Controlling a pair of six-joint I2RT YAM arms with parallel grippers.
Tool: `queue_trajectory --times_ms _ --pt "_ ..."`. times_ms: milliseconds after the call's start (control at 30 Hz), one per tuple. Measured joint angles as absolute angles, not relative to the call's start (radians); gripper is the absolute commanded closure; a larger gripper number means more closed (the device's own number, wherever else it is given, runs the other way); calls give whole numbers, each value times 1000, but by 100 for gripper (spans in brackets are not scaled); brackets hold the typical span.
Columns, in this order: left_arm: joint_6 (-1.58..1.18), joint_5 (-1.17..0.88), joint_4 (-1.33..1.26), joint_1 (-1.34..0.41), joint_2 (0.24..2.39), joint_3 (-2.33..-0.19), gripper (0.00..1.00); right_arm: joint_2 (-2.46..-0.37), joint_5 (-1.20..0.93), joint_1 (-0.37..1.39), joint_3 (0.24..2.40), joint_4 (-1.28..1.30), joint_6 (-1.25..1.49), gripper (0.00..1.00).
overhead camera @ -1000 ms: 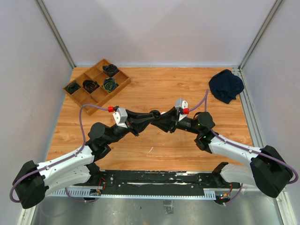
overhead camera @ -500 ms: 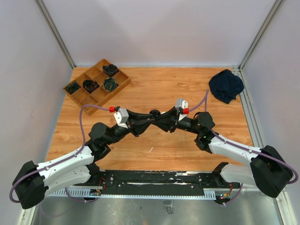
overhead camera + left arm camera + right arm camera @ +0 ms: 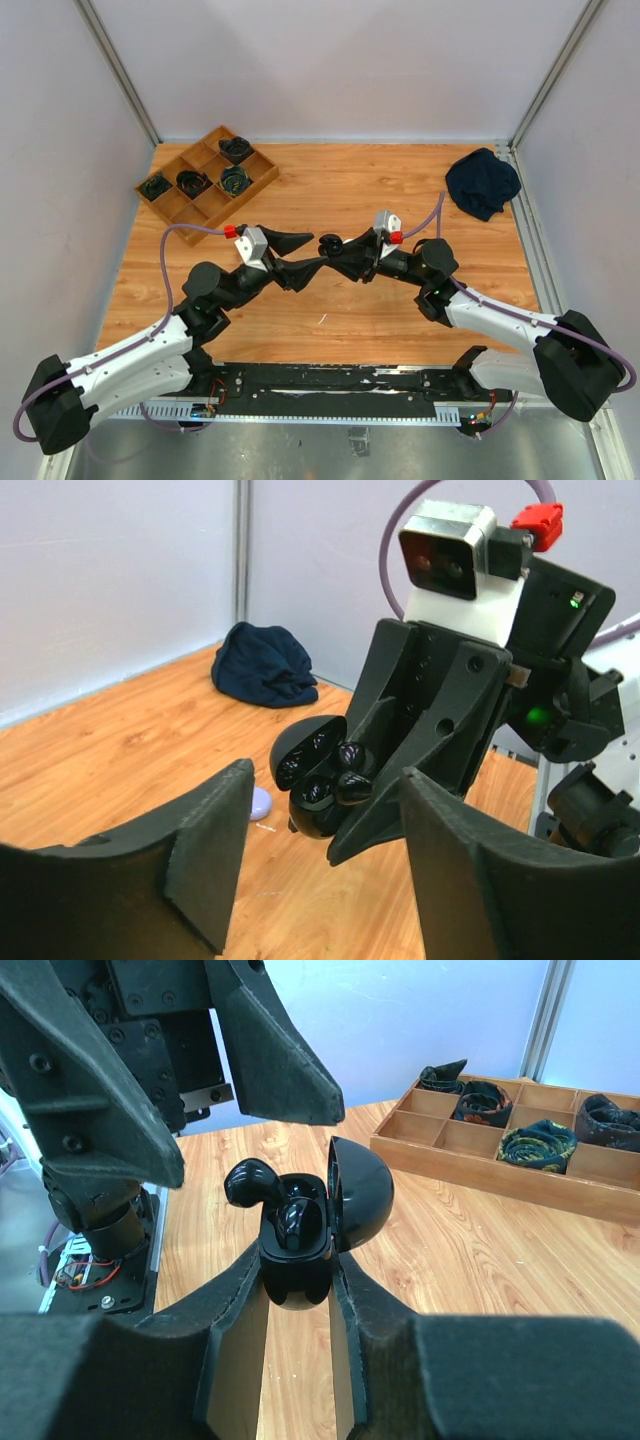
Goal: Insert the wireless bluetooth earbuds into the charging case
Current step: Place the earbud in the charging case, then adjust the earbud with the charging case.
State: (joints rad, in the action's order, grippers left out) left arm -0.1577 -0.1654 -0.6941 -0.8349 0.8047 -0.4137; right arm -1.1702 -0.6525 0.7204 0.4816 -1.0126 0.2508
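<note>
Earbuds (image 3: 250,1180): two glossy black pieces sit in the body of the case (image 3: 295,1270). In the right wrist view, one lies down in its well. The other stands above the rim on the side away from the lid.

Case: black, rounded, lid hinged open and standing upright beside the body. It is held above the table (image 3: 350,190), near the middle.

Right tool (image 3: 297,1282): pressed together on the lower body of the case, one finger on each side.

Left tool (image 3: 325,770): jaws spread and holding nothing. It points at the open case from close by. No contact with the case is visible.

Tray (image 3: 205,175): wooden, divided into compartments, at the far left corner of the table. Four compartments each hold one dark rolled item. What these items are cannot be told. The remaining visible compartments show bare wood.

Cloth (image 3: 482,182): dark blue, bunched, at the far right corner of the table.

Disc (image 3: 260,802): small, pale lavender, on the table below the case in the left wrist view, partly hidden by a finger.
</note>
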Motion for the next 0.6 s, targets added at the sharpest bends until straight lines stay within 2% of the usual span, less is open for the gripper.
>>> queue_trajectory --times_ms 300,600 --pt "-173 -88 -592 -835 770 -455 18 -1169 -638 720 482 -1012 238 86" --pt "-198 -80 -556 -835 819 -494 15 -1163 -627 720 482 -1012 234 86"
